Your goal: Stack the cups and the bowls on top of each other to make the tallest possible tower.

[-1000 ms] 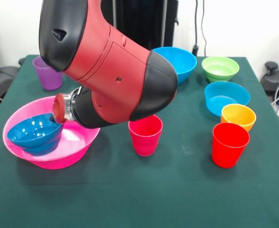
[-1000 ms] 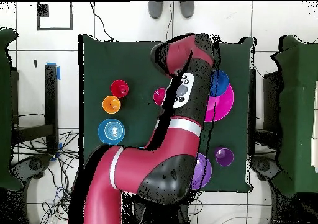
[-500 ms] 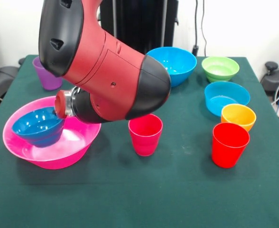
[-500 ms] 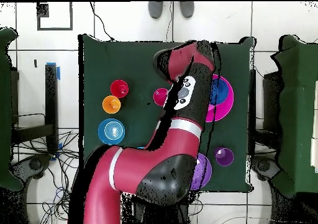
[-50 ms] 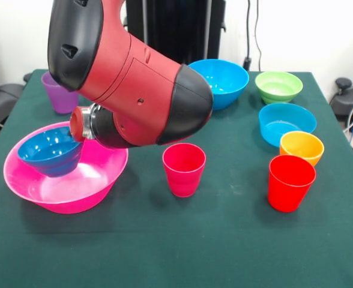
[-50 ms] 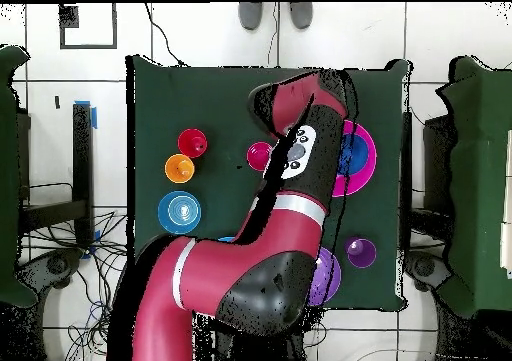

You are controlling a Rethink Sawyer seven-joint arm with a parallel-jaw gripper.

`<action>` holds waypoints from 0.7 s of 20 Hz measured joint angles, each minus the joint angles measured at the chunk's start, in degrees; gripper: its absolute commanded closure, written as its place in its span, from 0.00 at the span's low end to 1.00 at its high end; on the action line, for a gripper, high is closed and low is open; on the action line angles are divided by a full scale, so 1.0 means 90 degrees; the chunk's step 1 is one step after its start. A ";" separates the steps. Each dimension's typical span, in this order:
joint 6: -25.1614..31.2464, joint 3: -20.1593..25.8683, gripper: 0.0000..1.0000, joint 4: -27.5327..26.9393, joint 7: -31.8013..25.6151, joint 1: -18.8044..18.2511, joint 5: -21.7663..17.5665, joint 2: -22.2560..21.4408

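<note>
My end effector (image 5: 74, 133) is hidden by my own arm, so its grip I cannot tell; the small dark blue bowl (image 5: 49, 153) hangs tilted over the huge pink bowl (image 5: 74, 191), ready for nesting.

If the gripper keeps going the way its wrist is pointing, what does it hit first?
The gripper itself is hidden behind the arm. Its wrist points at the small dark blue bowl, which sits tilted over the huge pink bowl. The blue bowl would likely be met first, though depth is unclear.

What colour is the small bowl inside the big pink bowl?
Dark blue; the front view shows it best.
</note>
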 measured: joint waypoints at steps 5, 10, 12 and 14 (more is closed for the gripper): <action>0.0000 0.0057 1.00 0.0001 0.0000 0.0000 0.0000 -0.0003; -0.0001 0.0126 1.00 0.0014 0.0000 0.0000 -0.0001 -0.0009; 0.0000 0.0147 1.00 0.0030 0.0000 0.0000 -0.0001 -0.0023; -0.0001 0.0173 1.00 0.0066 0.0000 0.0000 0.0000 -0.0053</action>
